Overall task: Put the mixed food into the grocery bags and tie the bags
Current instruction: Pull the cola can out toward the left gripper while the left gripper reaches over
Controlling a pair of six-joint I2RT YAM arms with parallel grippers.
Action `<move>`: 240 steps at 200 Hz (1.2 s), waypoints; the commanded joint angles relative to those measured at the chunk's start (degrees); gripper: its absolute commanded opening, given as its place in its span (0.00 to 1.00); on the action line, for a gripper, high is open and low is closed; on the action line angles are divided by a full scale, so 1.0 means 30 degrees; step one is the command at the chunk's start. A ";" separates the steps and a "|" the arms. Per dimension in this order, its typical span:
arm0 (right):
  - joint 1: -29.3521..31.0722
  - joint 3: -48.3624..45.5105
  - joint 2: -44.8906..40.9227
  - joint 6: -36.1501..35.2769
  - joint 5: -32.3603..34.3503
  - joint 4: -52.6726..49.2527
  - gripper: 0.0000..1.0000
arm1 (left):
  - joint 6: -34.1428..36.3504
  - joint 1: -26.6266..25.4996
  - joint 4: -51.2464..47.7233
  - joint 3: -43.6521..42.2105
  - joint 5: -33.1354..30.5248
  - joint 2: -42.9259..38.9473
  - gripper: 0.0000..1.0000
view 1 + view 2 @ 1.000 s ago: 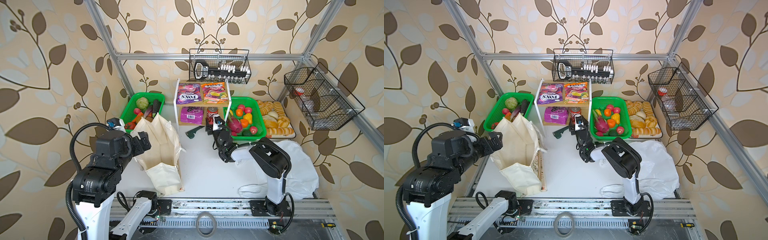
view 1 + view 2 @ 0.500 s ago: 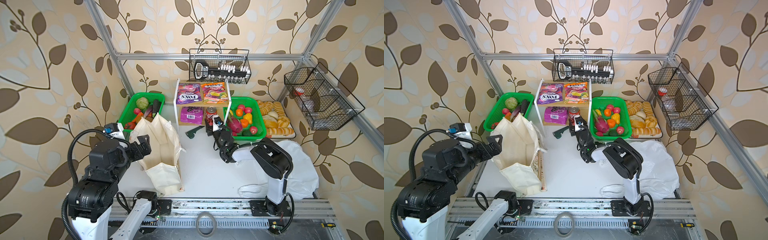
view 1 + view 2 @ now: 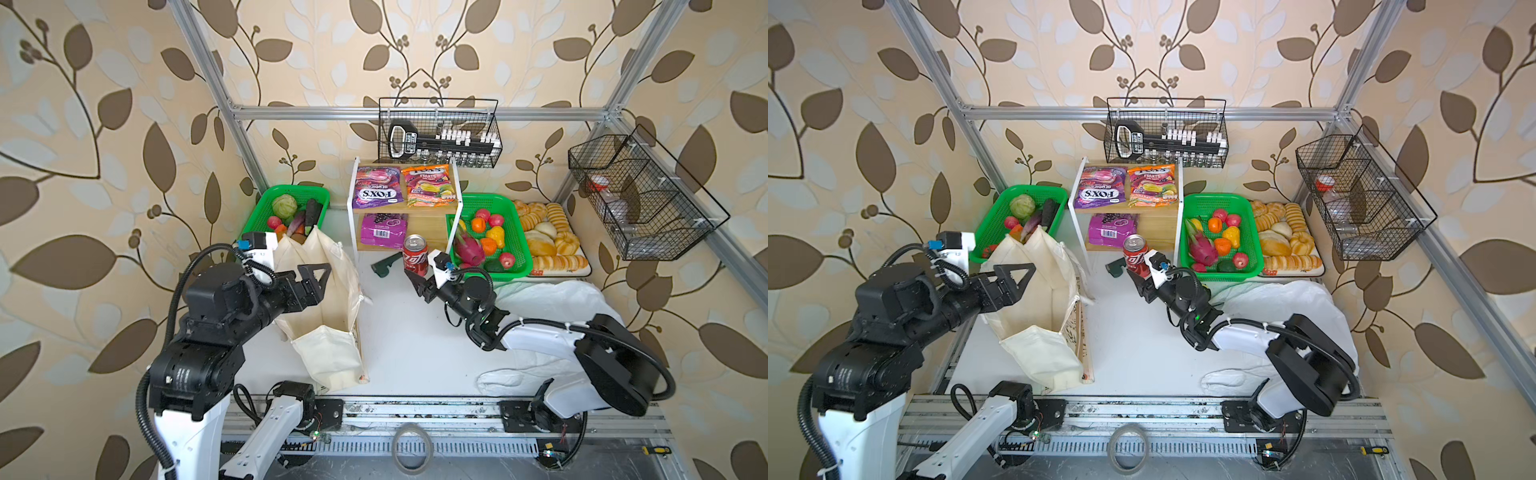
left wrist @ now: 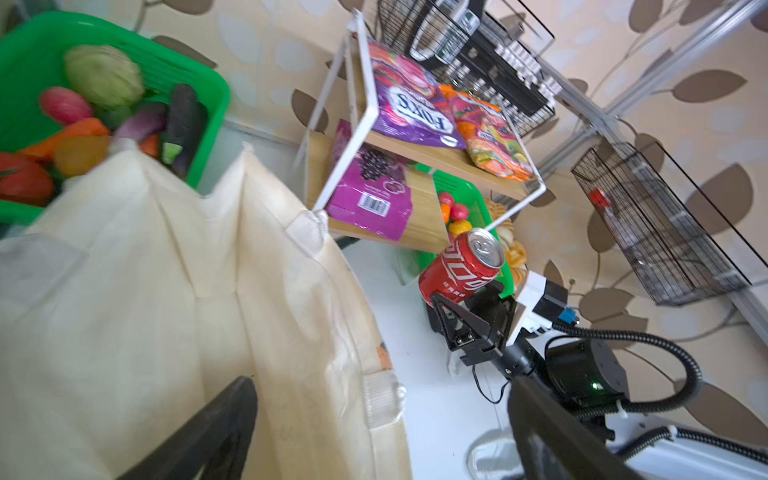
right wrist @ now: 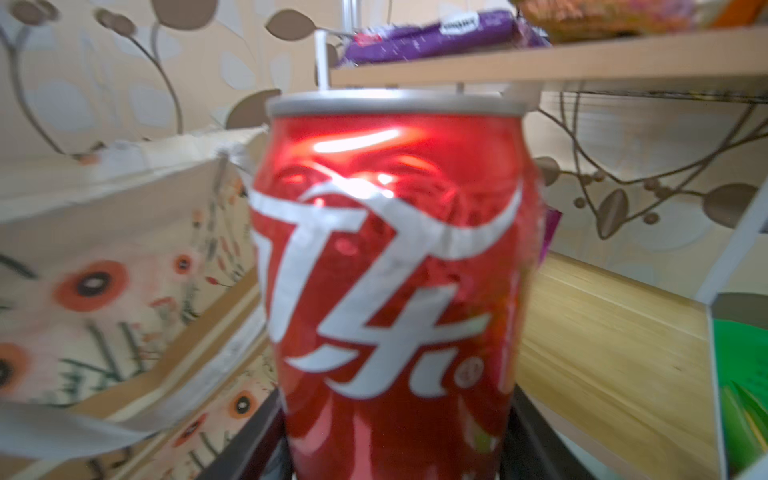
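Moved since a second ago: red soda can (image 3: 415, 254), out from the shelf (image 3: 431, 230) front, upright, clamped low on its body by right gripper (image 4: 465, 294). Left gripper (image 3: 316, 279): swung over mouth of canvas tote (image 3: 330, 353), fingers wide apart, empty. White plastic bag (image 3: 552, 297): behind right gripper, beneath its arm.

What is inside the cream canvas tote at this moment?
Only bare cream lining shows inside the tote; no food visible. The left gripper and folds hide its bottom.
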 commanded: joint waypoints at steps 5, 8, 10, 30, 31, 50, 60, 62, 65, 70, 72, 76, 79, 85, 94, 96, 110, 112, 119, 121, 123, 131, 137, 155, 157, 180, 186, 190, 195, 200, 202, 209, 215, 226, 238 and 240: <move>0.0407 0.1772 -0.2302 0.1141 -0.4724 -0.3615 0.31 | -0.1637 0.0067 0.2611 -0.0855 0.4030 0.1230 0.99; 0.0437 0.1995 -0.2443 0.1213 -0.5137 -0.4016 0.31 | -0.1746 0.0061 0.2817 -0.0916 0.4185 0.1261 0.99; 0.0462 0.2146 -0.2514 0.1230 -0.5411 -0.4308 0.31 | -0.1799 0.0060 0.2923 -0.0966 0.4276 0.1318 0.99; 0.0742 0.3259 -0.2991 0.1439 -0.7485 -0.6324 0.30 | -0.1871 -0.0177 0.3393 -0.0856 0.4616 0.1684 0.97; 0.0753 0.3304 -0.3004 0.1410 -0.7534 -0.6414 0.30 | -0.1883 -0.0205 0.3371 -0.0846 0.4612 0.1711 0.97; 0.1066 0.4519 -0.3133 0.1116 -0.8622 -0.8336 0.30 | -0.1448 -0.0937 0.2295 0.0111 0.4470 0.2681 0.91; 0.1241 0.5274 -0.3078 0.0718 -0.9104 -0.9393 0.30 | -0.1072 -0.1684 0.1782 0.0592 0.4152 0.3141 0.90; 0.1278 0.5420 -0.3061 0.0637 -0.9149 -0.9622 0.30 | -0.0994 -0.1870 0.1697 0.0671 0.4026 0.3195 0.90; 0.1311 0.5626 -0.3025 0.0498 -0.9202 -0.9916 0.30 | -0.0885 -0.2177 0.1619 0.0791 0.3785 0.3275 0.91; 0.1390 0.5916 -0.2967 0.0295 -0.9270 -1.0363 0.30 | -0.0721 -0.2684 0.1496 0.0959 0.3393 0.3366 0.91; 0.1418 0.6027 -0.2945 0.0217 -0.9315 -1.0524 0.30 | -0.0650 -0.2889 0.1443 0.1026 0.3184 0.3412 0.91; 0.1463 0.6230 -0.2918 0.0068 -0.9443 -1.0807 0.30 | -0.0512 -0.3300 0.1348 0.1162 0.2885 0.3491 0.92; 0.1480 0.6397 -0.2853 -0.0035 -0.9539 -1.0958 0.30 | -0.0448 -0.3572 0.1308 0.1237 0.2720 0.3557 0.92; 0.1523 0.6684 -0.2757 -0.0176 -0.9671 -1.1364 0.30 | -0.0298 -0.4051 0.1192 0.1440 0.2531 0.3702 0.95; 0.1608 0.7099 -0.2642 -0.0271 -0.9713 -1.1879 0.30 | -0.0146 -0.4554 0.0827 0.1782 0.2420 0.4058 0.96; 0.1611 0.7172 -0.2615 -0.0284 -0.9719 -1.1965 0.30 | -0.0103 -0.4646 0.0712 0.1854 0.2377 0.4149 0.96; 0.1749 0.7558 -0.2447 -0.0489 -0.9790 -1.2393 0.30 | 0.0295 -0.5418 -0.0171 0.2465 0.1345 0.4681 0.98; 0.1779 0.7617 -0.2449 -0.0536 -0.9767 -1.2467 0.30 | 0.0344 -0.5536 -0.0285 0.2552 0.1097 0.4715 0.97; 0.1886 0.7786 -0.2411 -0.0733 -0.9696 -1.2690 0.30 | 0.0503 -0.5961 -0.0519 0.2701 0.0308 0.4784 0.97; 0.1879 0.7828 -0.2389 -0.0780 -0.9663 -1.2732 0.30 | 0.0550 -0.6074 -0.0577 0.2729 0.0128 0.4799 0.97; 0.1921 0.7845 -0.2376 -0.0821 -0.9640 -1.2771 0.30 | 0.0572 -0.6169 -0.0621 0.2806 -0.0027 0.4832 0.97; 0.2007 0.8003 -0.2366 -0.0939 -0.9620 -1.2948 0.30 | 0.0725 -0.6472 -0.0844 0.2953 -0.0404 0.4966 0.97; 0.2050 0.8138 -0.2303 -0.1005 -0.9579 -1.3148 0.30 | 0.0779 -0.6620 -0.0989 0.3053 -0.0436 0.5158 0.97; 0.2211 0.8498 -0.2140 -0.1467 -0.9294 -1.3709 0.30 | 0.0983 -0.7436 -0.1322 0.3423 -0.0415 0.5766 0.96; 0.2224 0.8525 -0.2123 -0.1491 -0.9262 -1.3763 0.30 | 0.1000 -0.7542 -0.1334 0.3458 -0.0463 0.5836 0.96; 0.2256 0.8765 -0.2007 -0.1811 -0.9196 -1.3981 0.30 | 0.1366 -0.8827 -0.1610 0.3609 -0.1222 0.6280 0.96; 0.2257 0.8802 -0.1987 -0.1841 -0.9212 -1.4005 0.30 | 0.1483 -0.8939 -0.1883 0.3731 -0.1374 0.6455 0.96; 0.2257 0.8846 -0.1963 -0.1920 -0.9209 -1.4005 0.30 | 0.1590 -0.8995 -0.2065 0.3761 -0.1429 0.6599 0.95; 0.2257 0.8863 -0.1961 -0.1983 -0.9201 -1.4005 0.30 | 0.1671 -0.9062 -0.2293 0.3874 -0.1439 0.6755 0.94; 0.2257 0.8887 -0.1947 -0.2037 -0.9222 -1.4020 0.30 | 0.1799 -0.9132 -0.2494 0.3946 -0.1441 0.6921 0.93; 0.2257 0.8908 -0.1936 -0.2044 -0.9222 -1.4038 0.30 | 0.1826 -0.9174 -0.2580 0.3977 -0.1452 0.6982 0.92; 0.2257 0.8981 -0.1903 -0.2142 -0.9248 -1.4117 0.30 | 0.1924 -0.9254 -0.2769 0.4067 -0.1457 0.7187 0.90; 0.2257 0.9029 -0.1853 -0.2227 -0.9252 -1.4150 0.30 | 0.1983 -0.9326 -0.2859 0.4111 -0.1403 0.7313 0.88; 0.2257 0.9137 -0.1789 -0.2342 -0.9252 -1.4240 0.30 | 0.2029 -0.9403 -0.2847 0.4115 -0.1446 0.7414 0.85; 0.2257 0.9164 -0.1771 -0.2443 -0.9244 -1.4240 0.30 | 0.2073 -0.9432 -0.2803 0.4113 -0.1613 0.7449 0.81; 0.2257 0.9168 -0.1760 -0.2467 -0.9272 -1.4247 0.30 | 0.2085 -0.9432 -0.2803 0.4114 -0.1627 0.7450 0.81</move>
